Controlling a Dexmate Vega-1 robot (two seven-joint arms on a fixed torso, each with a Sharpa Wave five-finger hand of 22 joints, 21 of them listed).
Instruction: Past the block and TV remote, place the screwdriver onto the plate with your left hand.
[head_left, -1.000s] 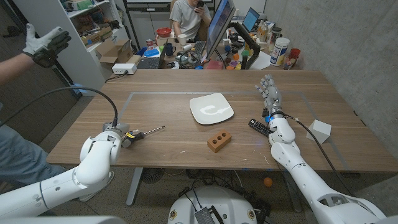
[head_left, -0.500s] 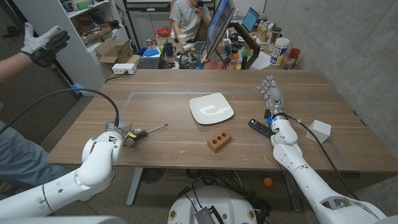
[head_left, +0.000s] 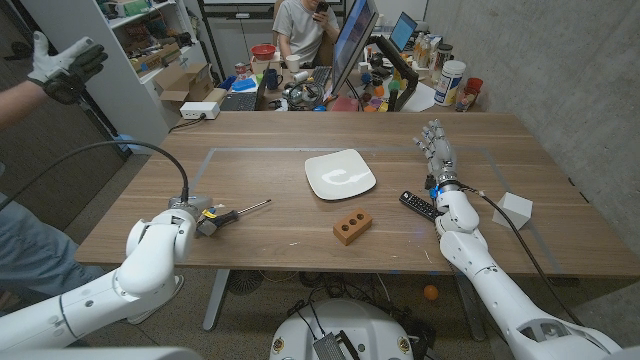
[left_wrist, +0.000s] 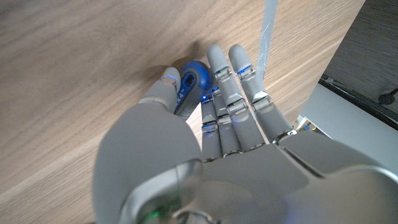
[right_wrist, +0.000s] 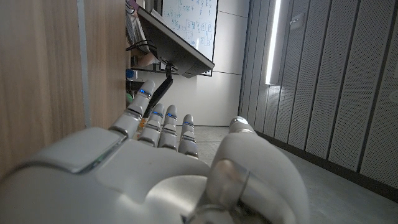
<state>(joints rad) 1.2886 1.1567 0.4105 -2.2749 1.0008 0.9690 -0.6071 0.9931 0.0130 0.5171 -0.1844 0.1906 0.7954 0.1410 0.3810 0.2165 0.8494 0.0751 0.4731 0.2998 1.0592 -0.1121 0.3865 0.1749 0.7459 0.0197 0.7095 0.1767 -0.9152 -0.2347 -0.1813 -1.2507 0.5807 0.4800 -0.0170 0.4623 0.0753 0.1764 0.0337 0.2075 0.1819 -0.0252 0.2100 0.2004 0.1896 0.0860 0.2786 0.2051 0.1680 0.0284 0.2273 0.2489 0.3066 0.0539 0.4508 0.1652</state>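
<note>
The screwdriver (head_left: 243, 211) lies near the table's front left, its metal shaft pointing toward the middle. My left hand (head_left: 203, 220) grips its handle. In the left wrist view the blue handle end (left_wrist: 189, 81) sits between the thumb and fingers of that hand (left_wrist: 211, 124), close to the wood. The white plate (head_left: 340, 173) is at the table's centre, with the brown block (head_left: 352, 226) in front of it. To their right the black TV remote (head_left: 418, 205) lies beside my right hand (head_left: 436, 150), which stands with fingers straight and apart and holds nothing (right_wrist: 168, 162).
A white box-shaped object (head_left: 514, 209) sits near the table's right edge. A person's gloved hand (head_left: 62, 65) is raised at the far left, off the table. Another person sits behind a cluttered desk (head_left: 300, 90) beyond the far edge.
The screwdriver's shaft tip has shifted slightly up and to the right in my left hand. The person's gloved hand at the far left has moved a little. My right hand is still.
</note>
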